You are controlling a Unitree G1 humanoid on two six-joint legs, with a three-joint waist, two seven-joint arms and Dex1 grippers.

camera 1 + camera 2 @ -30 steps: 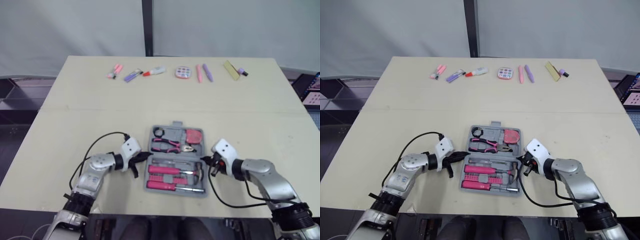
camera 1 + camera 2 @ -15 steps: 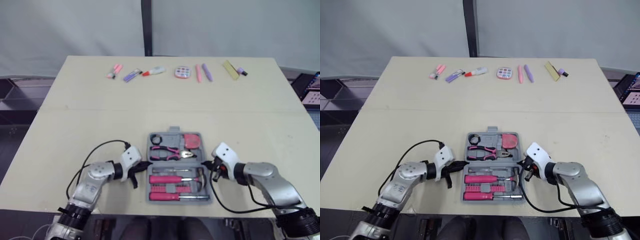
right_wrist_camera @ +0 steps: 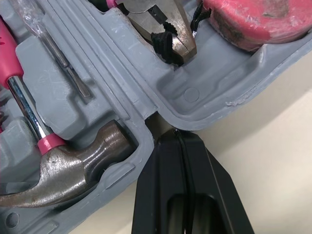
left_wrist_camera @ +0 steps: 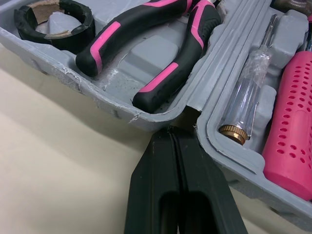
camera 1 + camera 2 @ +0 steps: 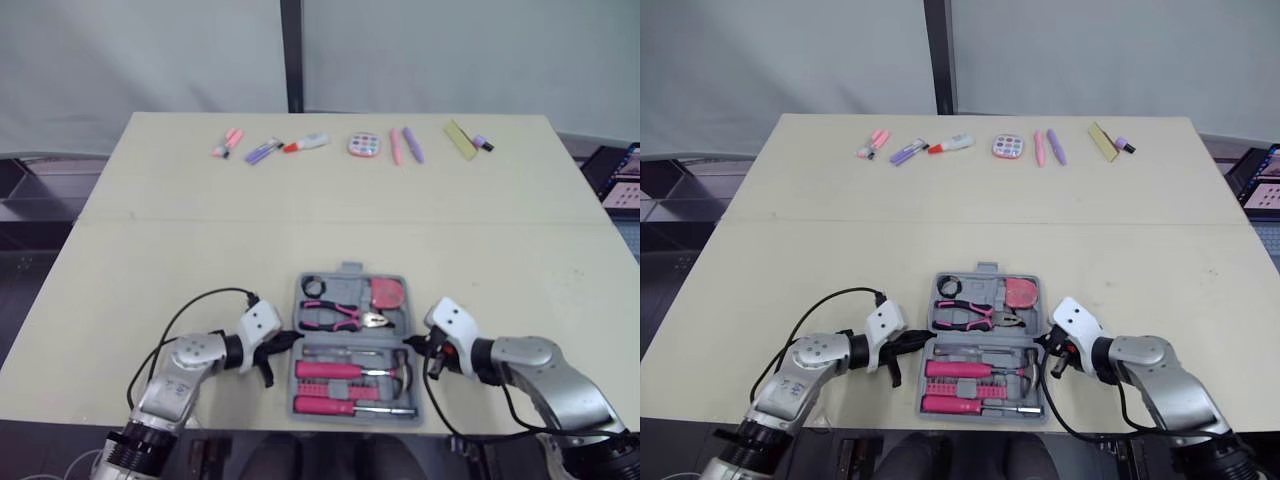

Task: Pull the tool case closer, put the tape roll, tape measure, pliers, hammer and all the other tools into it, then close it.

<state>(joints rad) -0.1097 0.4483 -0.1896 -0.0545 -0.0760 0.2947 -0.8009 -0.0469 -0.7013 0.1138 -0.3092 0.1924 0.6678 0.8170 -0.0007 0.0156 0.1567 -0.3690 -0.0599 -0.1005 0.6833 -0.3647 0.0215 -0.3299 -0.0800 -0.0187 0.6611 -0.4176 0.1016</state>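
Beige table [image 5: 200, 250] before grey curtains [image 5: 150, 50]; tool case [image 5: 345, 290] open at 6 o'clock — left gripper [image 5: 285, 340] and right gripper [image 5: 410, 345], fingers pressed together, touch its sides; 12 o'clock items [image 5: 362, 146] indistinct.

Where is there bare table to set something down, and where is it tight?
Bare: the broad band of table between the far row of small items and the open tool case, plus both side margins. Tight: the near edge, where the left gripper and right gripper meet the case's sides.
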